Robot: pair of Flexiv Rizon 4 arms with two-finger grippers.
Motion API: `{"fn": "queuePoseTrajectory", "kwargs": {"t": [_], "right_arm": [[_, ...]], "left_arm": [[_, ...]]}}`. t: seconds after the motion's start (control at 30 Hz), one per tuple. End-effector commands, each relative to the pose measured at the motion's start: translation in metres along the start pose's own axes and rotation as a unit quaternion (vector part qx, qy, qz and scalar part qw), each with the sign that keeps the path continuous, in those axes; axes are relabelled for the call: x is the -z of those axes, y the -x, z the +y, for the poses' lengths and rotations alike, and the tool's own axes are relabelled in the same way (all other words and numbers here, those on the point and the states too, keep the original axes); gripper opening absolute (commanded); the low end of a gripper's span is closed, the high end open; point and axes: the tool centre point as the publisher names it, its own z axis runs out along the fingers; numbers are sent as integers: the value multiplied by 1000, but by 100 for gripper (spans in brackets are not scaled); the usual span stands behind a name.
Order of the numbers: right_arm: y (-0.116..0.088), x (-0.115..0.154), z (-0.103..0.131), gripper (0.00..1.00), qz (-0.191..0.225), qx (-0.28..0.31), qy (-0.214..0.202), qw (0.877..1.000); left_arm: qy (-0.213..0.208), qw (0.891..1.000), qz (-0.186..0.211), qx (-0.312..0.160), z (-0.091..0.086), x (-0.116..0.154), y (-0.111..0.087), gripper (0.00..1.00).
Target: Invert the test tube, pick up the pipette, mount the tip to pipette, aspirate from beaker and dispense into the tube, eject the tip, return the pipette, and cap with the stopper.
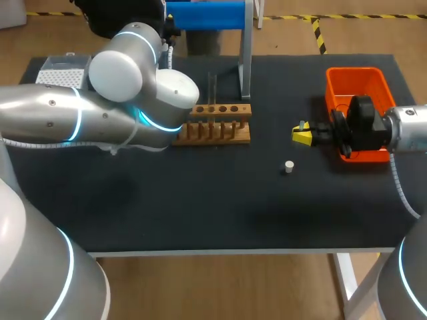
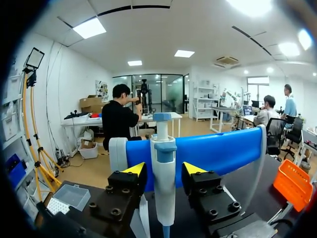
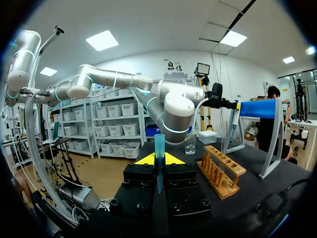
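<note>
- My left arm (image 1: 113,113) comes in from the left edge of the head view. It bends up toward the blue stand (image 1: 207,15) at the top centre of the frame.
- In the left wrist view, my left gripper (image 2: 164,168) is spread open around the pipette (image 2: 163,193). One yellow-tipped finger sits on each side of the barrel, with a thin strip of the blue bar showing in each gap. The pipette hangs upright against that bar.
- My right gripper (image 1: 301,135) sits right of centre in the head view, just beside the orange bin (image 1: 353,72), and points toward the frame's left.
- The right wrist view shows it clenched on a blue-green pipette tip (image 3: 159,144). The tip stands upright between the two yellow tips, wide end up.
- The wooden rack (image 1: 217,127) lies just above the middle of the head view, close to my left arm's wrist. The test tube (image 1: 212,85) stands upright in it.
- The beaker (image 3: 190,145) shows in the right wrist view ahead of the gripper, near the rack. There is clear liquid in it.
- The white stopper (image 1: 289,167) lies alone on the dark table (image 1: 200,213), a little below and left of my right gripper.
- The clear tip box (image 1: 63,70) sits in the upper left of the head view, behind my left arm.
</note>
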Motion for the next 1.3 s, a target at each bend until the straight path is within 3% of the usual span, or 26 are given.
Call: {"fn": "queuePoseTrajectory", "kwargs": {"t": [0.03, 1.3], "right_arm": [[-1, 0, 0, 0, -1, 0, -1, 1000], [-1, 0, 0, 0, -1, 0, -1, 1000]], "left_arm": [[-2, 1000, -1, 0, 2, -6, -1, 43], [0, 1000, -8, 7, 8, -19, 0, 36]]}}
